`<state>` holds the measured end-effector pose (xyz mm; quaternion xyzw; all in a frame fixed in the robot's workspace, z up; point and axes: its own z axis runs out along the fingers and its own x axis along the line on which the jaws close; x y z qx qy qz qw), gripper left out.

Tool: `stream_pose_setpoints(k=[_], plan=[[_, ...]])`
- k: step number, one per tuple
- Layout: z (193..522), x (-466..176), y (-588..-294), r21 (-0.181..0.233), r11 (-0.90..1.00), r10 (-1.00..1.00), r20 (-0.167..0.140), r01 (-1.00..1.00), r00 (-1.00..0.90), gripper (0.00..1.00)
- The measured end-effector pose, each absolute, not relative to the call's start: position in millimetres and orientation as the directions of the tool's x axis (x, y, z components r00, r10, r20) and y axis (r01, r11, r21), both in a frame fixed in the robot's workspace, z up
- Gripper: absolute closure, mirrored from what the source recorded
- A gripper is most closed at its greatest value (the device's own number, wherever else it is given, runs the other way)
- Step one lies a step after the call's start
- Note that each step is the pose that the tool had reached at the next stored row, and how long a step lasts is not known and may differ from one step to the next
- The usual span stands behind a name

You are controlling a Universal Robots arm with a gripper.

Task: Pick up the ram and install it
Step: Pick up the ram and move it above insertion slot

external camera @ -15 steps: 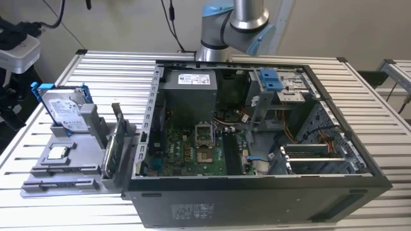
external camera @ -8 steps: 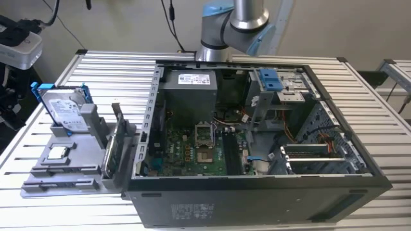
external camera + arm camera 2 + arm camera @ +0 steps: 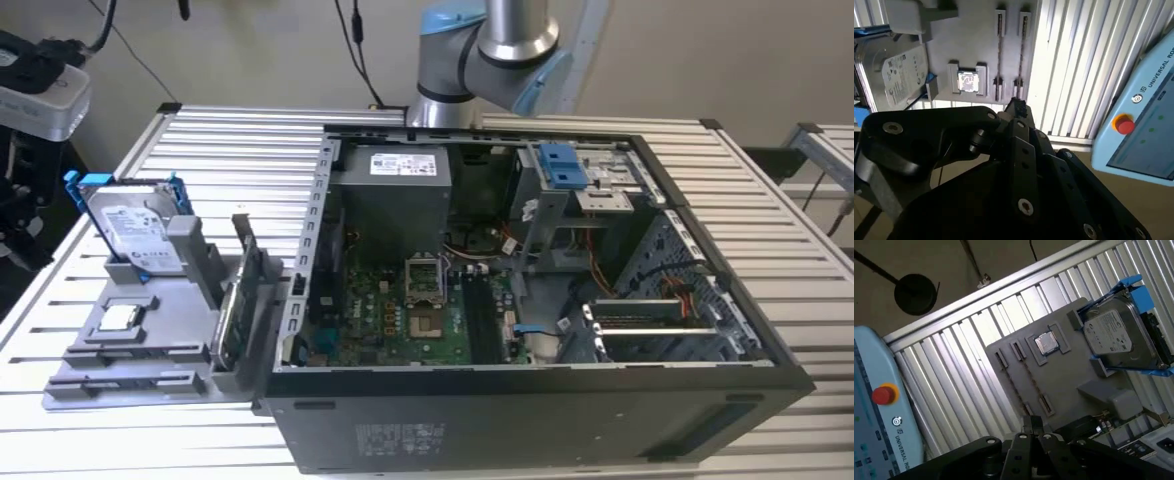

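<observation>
Gripper (image 3: 1016, 106) fingers are pinched together and empty, above the gray holder (image 3: 969, 45). The ram (image 3: 1022, 55) stands edge-up there, with a twin stick (image 3: 999, 50) just beside it. My guess: a skewed approach clips the wrong one.

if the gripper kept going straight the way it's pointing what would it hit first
Most likely the grey holder tray, near the ends of its two narrow slots, which lie just past the gripper in both wrist views. The gap to it is unclear.
</observation>
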<state>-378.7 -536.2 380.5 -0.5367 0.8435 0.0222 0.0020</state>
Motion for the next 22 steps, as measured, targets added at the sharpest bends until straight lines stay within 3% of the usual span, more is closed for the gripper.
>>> stream_pose_setpoints(k=[22], plan=[[359,-379,-536,0.03,0.045,-0.999,-0.029,-0.999,-0.046,0.89]])
